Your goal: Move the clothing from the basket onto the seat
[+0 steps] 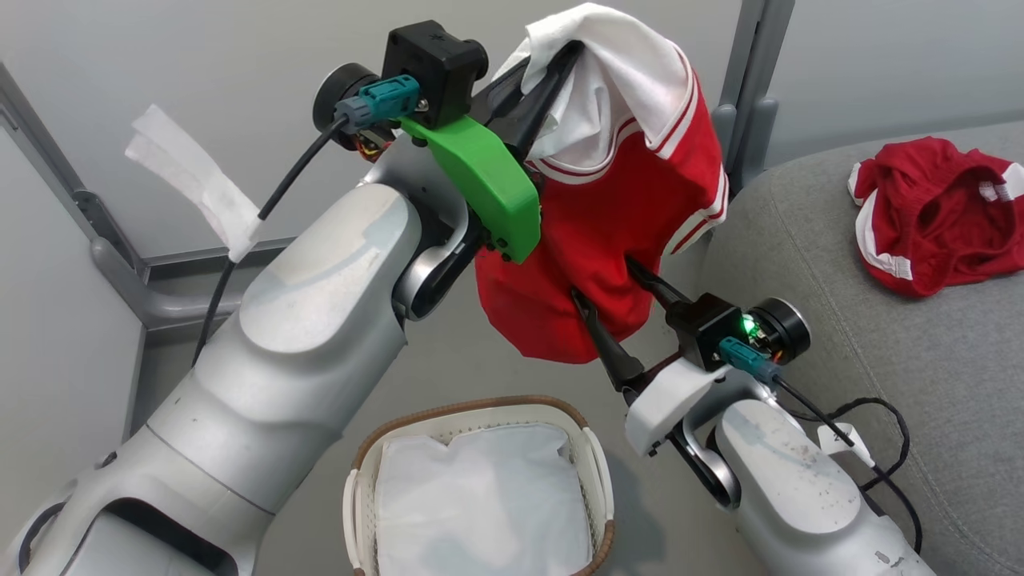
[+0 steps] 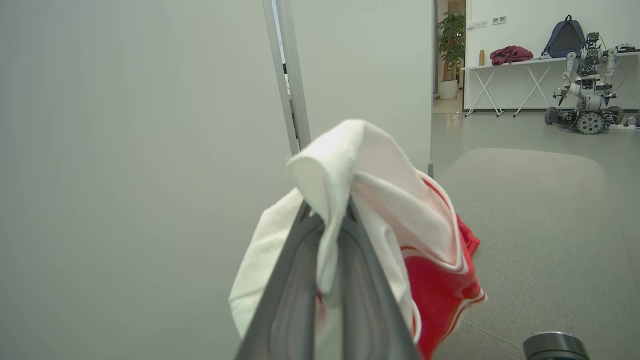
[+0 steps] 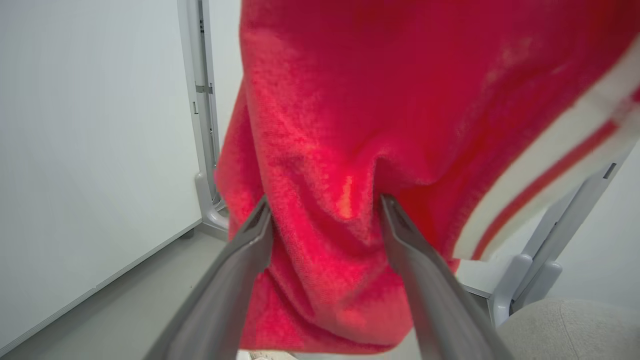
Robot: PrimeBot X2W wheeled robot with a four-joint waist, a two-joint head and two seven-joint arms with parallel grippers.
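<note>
Clothing (image 1: 632, 208): red, white-striped, hanging crumpled | left tool (image 2: 327, 206) clamps its white edge | right tool (image 3: 326, 201) spread wide, red fold between

No text, brand or number is legible; the white cable tag (image 1: 840, 438) bears a mark too small to read.

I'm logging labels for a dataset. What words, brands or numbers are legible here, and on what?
No text can be read anywhere.
Tape flag on the left arm's cable: looks blank.
Tag on the right arm's cable: too small to read.
Label in the garment on the seat: too small to read.
Wall plates: too small to read.
</note>
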